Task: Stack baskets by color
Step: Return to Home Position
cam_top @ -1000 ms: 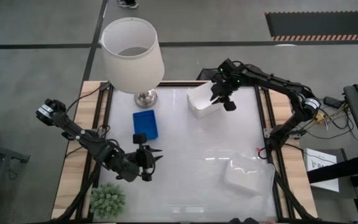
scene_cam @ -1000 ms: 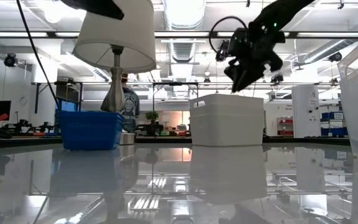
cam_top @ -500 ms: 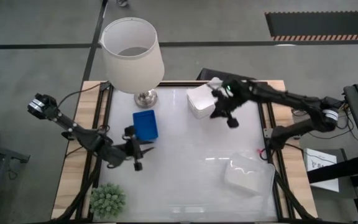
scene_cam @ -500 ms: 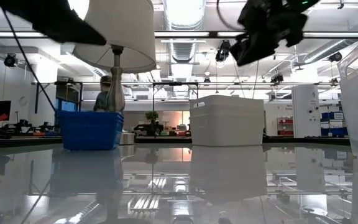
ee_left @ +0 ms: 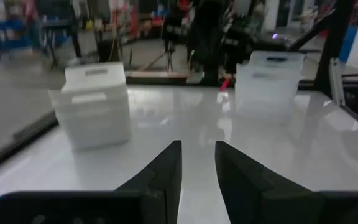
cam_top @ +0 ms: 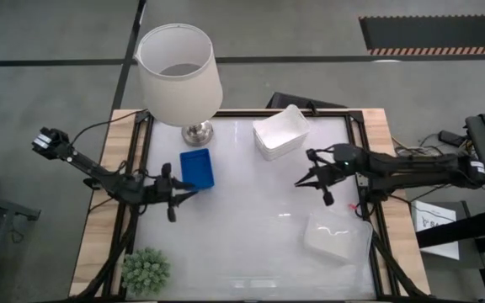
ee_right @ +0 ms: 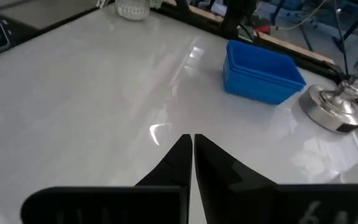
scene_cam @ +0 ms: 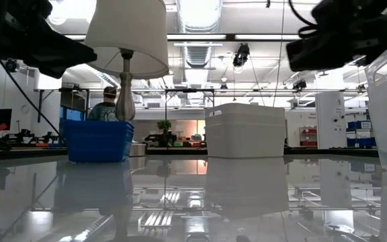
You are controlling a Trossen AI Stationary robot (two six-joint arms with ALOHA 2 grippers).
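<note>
Three stacks of baskets stand on their bases on the white table. The blue baskets [cam_top: 196, 168] [ee_right: 263, 78] are at the left, the white baskets [cam_top: 279, 133] [scene_cam: 247, 129] at the far middle, and the clear baskets [cam_top: 337, 237] [ee_left: 269, 78] at the near right. My left gripper [cam_top: 190, 193] [ee_left: 197, 163] hangs just near of the blue baskets. It points level toward the right and is open, with nothing between its fingers. My right gripper [cam_top: 301, 182] [ee_right: 192, 149] is shut and empty above the table's middle right, pointing left.
A lamp with a white shade [cam_top: 179, 71] stands on a metal foot [cam_top: 196, 133] [ee_right: 337, 109] at the far left, beside the blue baskets. A green plant [cam_top: 146, 269] sits at the near left corner. The bare white top [cam_top: 251, 219] lies between the stacks.
My right gripper has drawn away from the white baskets toward the table's near and right side, turning its wrist, and now hangs over the middle right. My left gripper has pulled back toward the left edge and a little toward the far edge. The baskets have stayed in place.
</note>
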